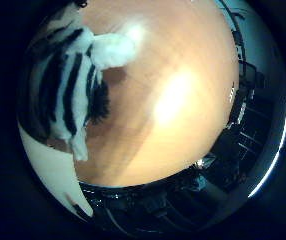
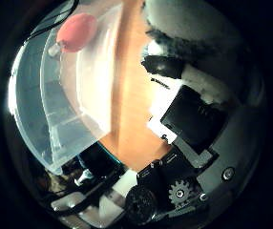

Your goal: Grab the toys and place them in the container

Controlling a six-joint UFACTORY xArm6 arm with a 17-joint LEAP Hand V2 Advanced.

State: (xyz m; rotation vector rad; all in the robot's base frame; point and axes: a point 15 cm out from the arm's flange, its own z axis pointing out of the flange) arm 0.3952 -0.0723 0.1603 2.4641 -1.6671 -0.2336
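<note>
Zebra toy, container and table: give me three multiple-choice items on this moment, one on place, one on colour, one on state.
1. Where is the red toy?
A. In the clear container
B. On the bare table
C. On the floor

2. What colours is the plush toy by the palm?
A. Green and yellow
B. Black and white stripes
C. Plain red

3. Is the plush toy in the container yet?
A. Yes, beside the red toy
B. No, it is over the wooden table
C. Yes, alone

Key: 1 A, it shows inside the clear walls; 2 B, the stripes are plain; 3 B, wood shows behind it.
</note>
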